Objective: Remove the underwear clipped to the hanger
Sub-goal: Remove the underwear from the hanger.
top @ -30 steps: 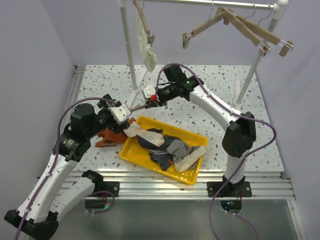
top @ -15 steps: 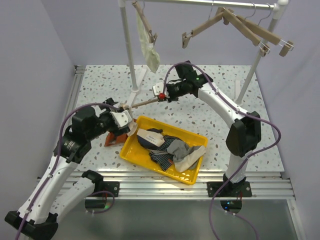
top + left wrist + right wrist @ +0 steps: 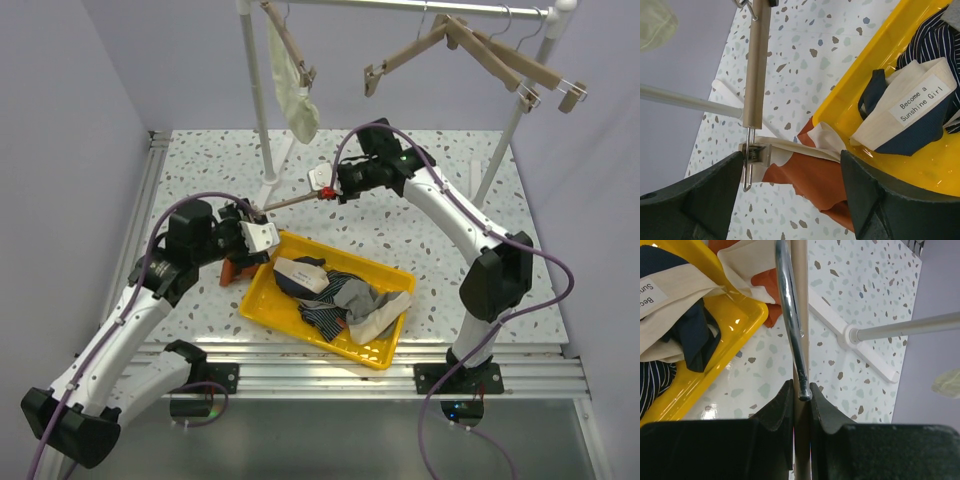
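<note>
My right gripper (image 3: 322,186) is shut on a wooden hanger (image 3: 285,203), gripping its bar beside the metal hook (image 3: 790,315), and holds it tilted low over the table. The hanger's end clip (image 3: 752,155) holds orange-red underwear (image 3: 815,180) with a cream waistband; it trails onto the table beside the yellow tray (image 3: 262,300). My left gripper (image 3: 790,200) is open, its fingers on either side of the orange cloth (image 3: 233,270). Navy, striped and grey-white underwear (image 3: 335,292) lie in the tray. Pale cream-green underwear (image 3: 297,95) hangs clipped on the rack.
A white clothes rack spans the back, with its left pole (image 3: 256,100) and foot (image 3: 860,332) close to the held hanger and its right pole (image 3: 508,135) farther off. Several bare wooden hangers (image 3: 480,50) hang at the top right.
My right gripper has raised the hanger and carried it back and right. My left arm has moved forward and right after it. The orange-red underwear has been dragged toward the tray's corner.
</note>
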Controlling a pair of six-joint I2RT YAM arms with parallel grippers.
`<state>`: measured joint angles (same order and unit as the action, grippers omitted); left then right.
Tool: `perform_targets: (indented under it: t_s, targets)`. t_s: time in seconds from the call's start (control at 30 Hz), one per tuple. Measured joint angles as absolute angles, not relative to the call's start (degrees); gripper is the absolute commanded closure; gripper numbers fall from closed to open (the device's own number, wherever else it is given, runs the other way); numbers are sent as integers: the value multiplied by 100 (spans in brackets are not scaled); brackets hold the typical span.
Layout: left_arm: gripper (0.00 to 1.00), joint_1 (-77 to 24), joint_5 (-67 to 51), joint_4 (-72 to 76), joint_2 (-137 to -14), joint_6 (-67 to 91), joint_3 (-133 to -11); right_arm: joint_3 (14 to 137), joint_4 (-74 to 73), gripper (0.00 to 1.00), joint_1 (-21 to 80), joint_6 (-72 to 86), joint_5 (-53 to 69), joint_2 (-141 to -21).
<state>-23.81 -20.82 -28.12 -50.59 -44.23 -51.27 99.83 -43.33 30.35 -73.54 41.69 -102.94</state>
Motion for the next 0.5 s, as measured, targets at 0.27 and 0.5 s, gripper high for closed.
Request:
perform_targets:
  t_s: [0.27,0.5]
  targets:
    - [45,-2381,-2025,-2657,-5199,-4550,-5129,9880,-4362,100,3030,-7352,4202,-10256]
    - [100,-2381,-1787,-2508,-5216,-4609,-5140,9863,-4423,100,3033,-7323,4311,-10241]
